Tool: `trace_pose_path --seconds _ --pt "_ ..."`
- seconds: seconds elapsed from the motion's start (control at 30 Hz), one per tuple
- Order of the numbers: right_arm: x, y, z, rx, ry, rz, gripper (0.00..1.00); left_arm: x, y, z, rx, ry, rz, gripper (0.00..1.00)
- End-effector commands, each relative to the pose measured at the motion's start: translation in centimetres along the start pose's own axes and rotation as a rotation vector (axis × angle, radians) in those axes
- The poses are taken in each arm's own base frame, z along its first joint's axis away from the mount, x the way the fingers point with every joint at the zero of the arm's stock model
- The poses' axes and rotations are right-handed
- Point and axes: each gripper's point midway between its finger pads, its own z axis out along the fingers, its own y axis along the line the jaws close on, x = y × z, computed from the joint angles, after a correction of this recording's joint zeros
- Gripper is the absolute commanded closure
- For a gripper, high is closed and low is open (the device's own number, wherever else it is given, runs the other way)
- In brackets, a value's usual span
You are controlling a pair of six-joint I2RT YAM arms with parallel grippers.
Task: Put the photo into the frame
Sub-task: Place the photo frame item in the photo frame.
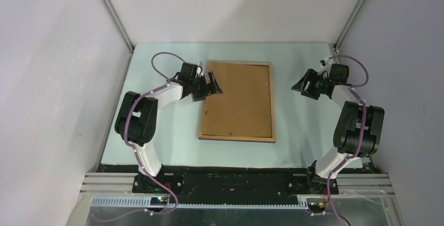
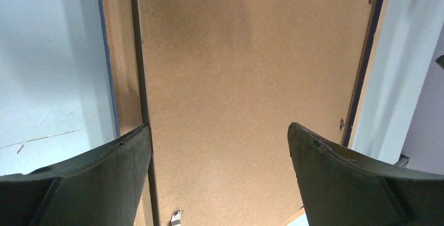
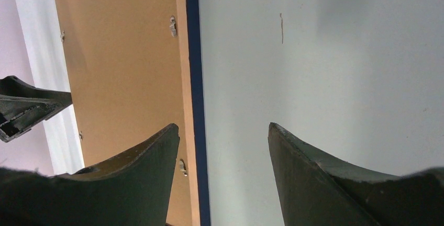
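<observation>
Two arms flank the frame (image 1: 273,103), which lies flat and back-up in the middle of the table (image 1: 167,142).

On the left, the left gripper (image 1: 214,83) hangs over the upper part of the frame's left edge. Its fingers (image 2: 104,179) are spread wide with nothing between them. Whether they touch the frame cannot be told. The left wrist view looks down between them onto the brown backing board (image 2: 246,69), with a light wood rail (image 2: 121,53) beside it and a small metal clip (image 2: 176,217) at the bottom.

In the middle, the backing board (image 1: 241,100) sits crooked inside the frame's thin border, its left side raised. The frame's outer edge shows dark blue (image 3: 191,53) in the right wrist view, and another clip (image 3: 172,23) sits on the rail.

On the right, the right gripper (image 1: 302,85) is level with the frame's upper half, apart from its right edge and pointing toward it. Its fingers (image 3: 314,184) are parted too and hold nothing, with only bare table between them.
</observation>
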Motion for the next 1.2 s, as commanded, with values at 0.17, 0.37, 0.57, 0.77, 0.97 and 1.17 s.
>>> trace_pose_path --seconds 0.17,0.37,0.57,0.77,0.97,1.17 --pt "-0.6 0.3 -0.1 -0.023 -0.022 -0.008 0.32 -2.9 -3.1 -3.1 -0.002 -0.116 0.129 0.00" --pt "-0.6 0.2 -0.1 -0.020 -0.021 -0.005 0.32 -3.6 -2.7 -4.1 -0.047 -0.158 0.160 0.00" --pt "-0.7 0.4 -0.2 -0.021 -0.026 -0.010 0.32 -4.3 -2.4 -4.6 -0.079 -0.184 0.194 0.00" --pt "-1.0 1.0 -0.6 -0.021 -0.039 -0.038 0.32 -5.1 -1.6 -4.4 -0.119 -0.200 0.278 0.00" --pt "-1.0 1.8 -0.6 -0.017 -0.047 -0.082 0.32 -5.7 -0.3 -4.0 -0.178 -0.205 0.375 0.03" --pt "-0.9 2.9 -0.4 -0.007 -0.051 -0.142 0.33 -5.1 1.3 -2.5 -0.214 -0.158 0.417 0.10"
